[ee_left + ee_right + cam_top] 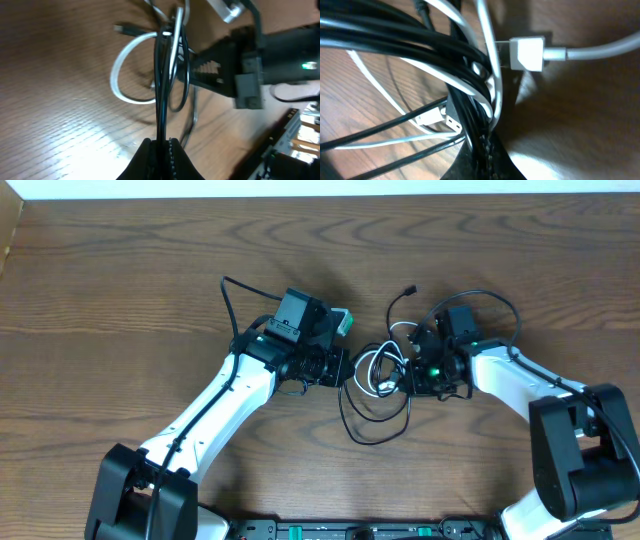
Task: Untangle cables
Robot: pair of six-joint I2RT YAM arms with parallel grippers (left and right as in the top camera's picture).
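Observation:
The thin black cable (376,438) and the white cable (384,386) lie tangled in the middle of the table, between my two grippers. My left gripper (346,369) is shut on black cable strands at the tangle's left side. In the left wrist view the black cable (161,100) runs straight out of the left gripper (161,143), beside a white cable loop (116,75). My right gripper (406,376) is shut on the tangle's right side. In the right wrist view the right gripper (483,144) pinches a bundle of black cable (395,42) and white cable (595,50) strands.
A white plug (527,54) lies just beyond the right jaws. A black plug end (410,290) sticks out at the back of the tangle. The thicker arm cords arch over both wrists. The rig's front rail (360,530) runs along the near edge.

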